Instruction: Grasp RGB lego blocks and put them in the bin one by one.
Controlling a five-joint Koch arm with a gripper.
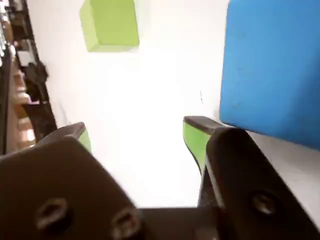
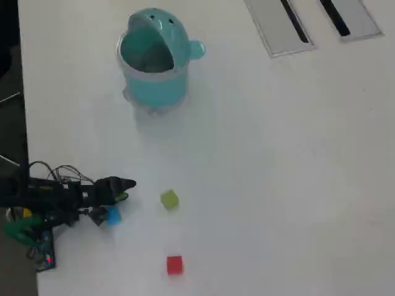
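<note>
white table (image 2: 278, 185) | two grey slotted panels (image 2: 279, 28) (image 2: 349, 17) top right, overhead view

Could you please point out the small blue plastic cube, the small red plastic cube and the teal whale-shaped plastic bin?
Small blue plastic cube (image 2: 113, 216): overhead view, its top face.
Small red plastic cube (image 2: 174, 264): overhead view, its top face.
Teal whale-shaped plastic bin (image 2: 154, 89): overhead view, its front wall.

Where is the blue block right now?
In the overhead view the blue block lies on the table near the lower left, just below the gripper, left of the green block. The wrist view shows it outside the right finger.
</note>
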